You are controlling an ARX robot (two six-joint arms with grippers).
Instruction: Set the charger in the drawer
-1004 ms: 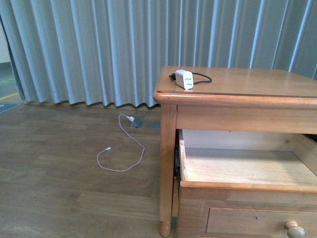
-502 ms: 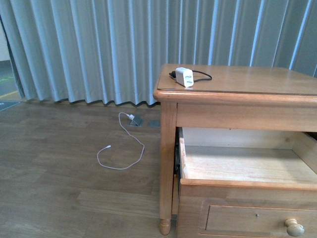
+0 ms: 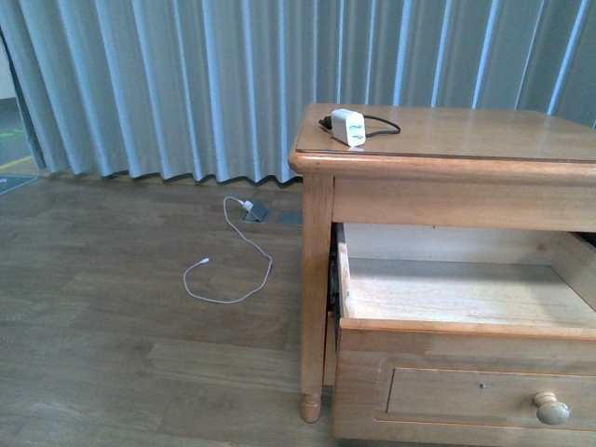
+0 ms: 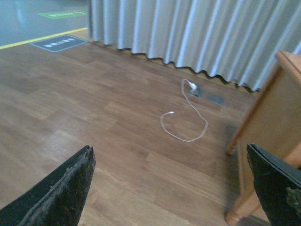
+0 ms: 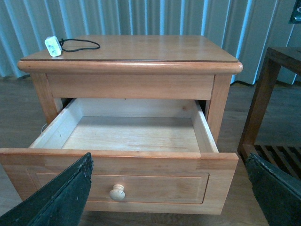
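While the small white boxy charger (image 3: 347, 127) (image 5: 53, 46) rests on the light-brown wooden nightstand's top surface (image 3: 484, 135) (image 5: 150, 47), near its left edge, your right claw (image 5: 169, 183) hangs low in front of the open upper wooden drawer (image 3: 447, 396) (image 5: 141, 181). Its dark fingers (image 5: 66, 193) are spread wide with nothing between them. The charger is well apart from it, up and off to the left, above the drawer's left end. A thin black cable (image 3: 380, 122) (image 5: 82, 44) loops out from the charger across the top.

Your left claw (image 4: 171, 179) is likewise spread and empty. It faces the wooden floor (image 4: 94, 103), where a long thin white cable (image 4: 186, 117) (image 3: 233, 270) lies. The charger is out of that camera's sight; only the nightstand's side and one leg show there.

The drawer stands pulled out, its pale inside bare, with its round pale knob (image 3: 552, 408) (image 5: 117, 192) on the front panel. In the front view its right end is cut off by the frame. Only the tips of each claw's fingers show. The green marks on the charger are too small to read.
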